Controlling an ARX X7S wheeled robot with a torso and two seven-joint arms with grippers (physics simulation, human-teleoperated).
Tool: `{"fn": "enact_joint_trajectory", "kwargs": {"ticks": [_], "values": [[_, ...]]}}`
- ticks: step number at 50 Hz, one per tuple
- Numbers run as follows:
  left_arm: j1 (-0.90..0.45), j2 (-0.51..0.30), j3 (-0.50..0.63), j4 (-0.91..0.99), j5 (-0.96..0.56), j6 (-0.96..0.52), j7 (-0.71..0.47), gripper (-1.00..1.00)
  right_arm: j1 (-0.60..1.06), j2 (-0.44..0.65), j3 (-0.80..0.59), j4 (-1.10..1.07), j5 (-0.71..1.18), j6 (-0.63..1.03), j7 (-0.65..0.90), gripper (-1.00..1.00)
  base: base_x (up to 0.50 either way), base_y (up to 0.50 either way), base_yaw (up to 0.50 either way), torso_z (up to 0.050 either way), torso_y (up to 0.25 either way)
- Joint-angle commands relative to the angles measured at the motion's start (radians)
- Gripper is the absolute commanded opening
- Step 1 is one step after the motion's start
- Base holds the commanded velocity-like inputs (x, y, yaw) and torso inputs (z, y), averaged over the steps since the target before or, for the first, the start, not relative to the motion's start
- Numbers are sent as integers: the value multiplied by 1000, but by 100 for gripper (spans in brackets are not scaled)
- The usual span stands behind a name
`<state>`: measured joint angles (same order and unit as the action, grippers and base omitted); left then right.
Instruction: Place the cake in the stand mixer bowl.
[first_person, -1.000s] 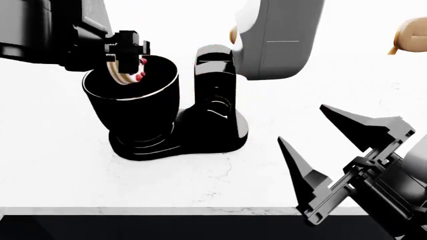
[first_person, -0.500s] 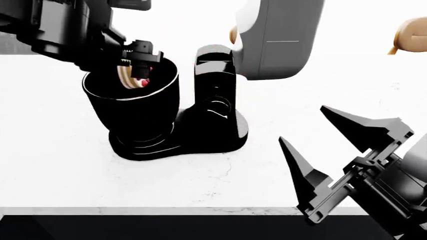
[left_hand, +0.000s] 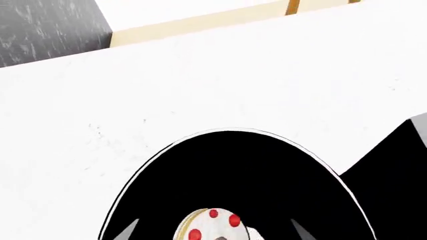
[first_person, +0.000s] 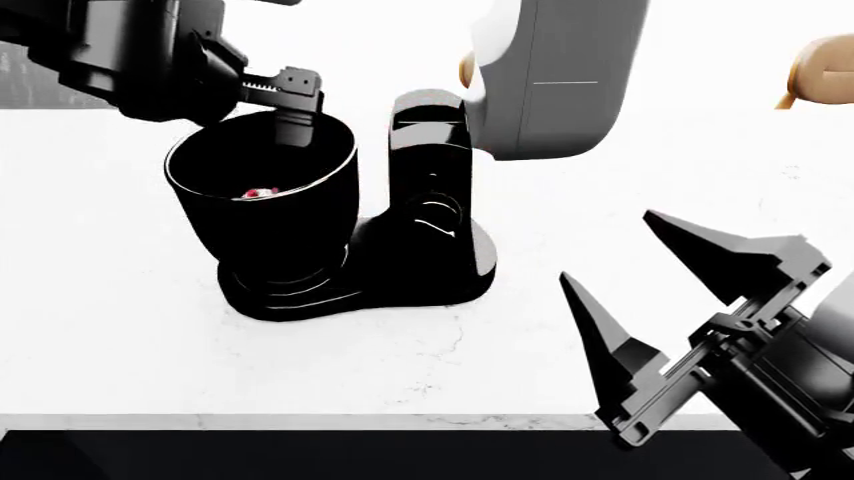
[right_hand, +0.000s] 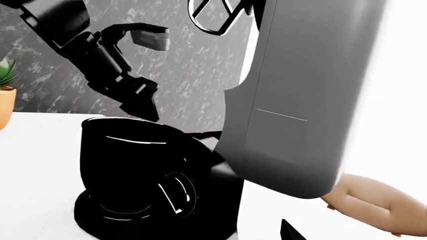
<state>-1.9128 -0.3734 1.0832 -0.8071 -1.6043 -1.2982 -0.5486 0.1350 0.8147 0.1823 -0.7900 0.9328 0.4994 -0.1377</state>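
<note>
1. the cake sits down inside the black bowl, and in the head view only a speck of red shows at the front inner wall, below the pale rim.
2. from the left wrist view the cake faces up, white icing and red berries, with nothing touching it.
3. the left gripper hangs over the bowl's back rim, jaws spread and holding nothing; two grey tips show well to either side of the cake.
4. the right gripper is low on the robot's right, well away from the mixer, its jaws wide apart and empty.
5. the mixer's grey-white head is tipped up to the right of the bowl.
6. the mixer stands on a white worktop, with a tan loaf just beyond it.
</note>
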Motion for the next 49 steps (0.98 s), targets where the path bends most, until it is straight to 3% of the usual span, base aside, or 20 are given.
{"fn": "enact_joint_trajectory", "kwargs": {"ticks": [1, 4, 11, 16, 21, 37, 49], "values": [[-49, -52, -65, 80, -77, -13, -96, 100, 0, 7, 8, -8, 10, 2, 8, 100, 0, 0, 0, 0, 0], [-72, -75, -96, 111, -118, -21, -137, 100, -3, 6, 10, -9, 8, -2, 9, 100, 0, 0, 0, 0, 0], [-67, -225, -231, 357, -431, -10, -421, 100, -5, 12, 25, -22, 25, 2, 27, 100, 0, 0, 0, 0, 0], [-32, -348, -300, 588, -614, 70, -570, 100, -8, 26, 50, -54, 52, 10, 53, 100, 0, 0, 0, 0, 0], [39, -439, -336, 764, -718, 149, -646, 100, 3, 31, 67, -72, 83, 14, 82, 100, 0, 0, 0, 0, 0], [232, -620, -476, 1152, -762, 323, -666, 100, 86, 56, 236, -83, 365, 6, 351, 100, 0, 0, 0, 0, 0], [297, -645, -505, 1241, -734, 354, -634, 100, 80, 65, 275, -107, 410, -8, 378, 100, 0, 0, 0, 0, 0]]}}
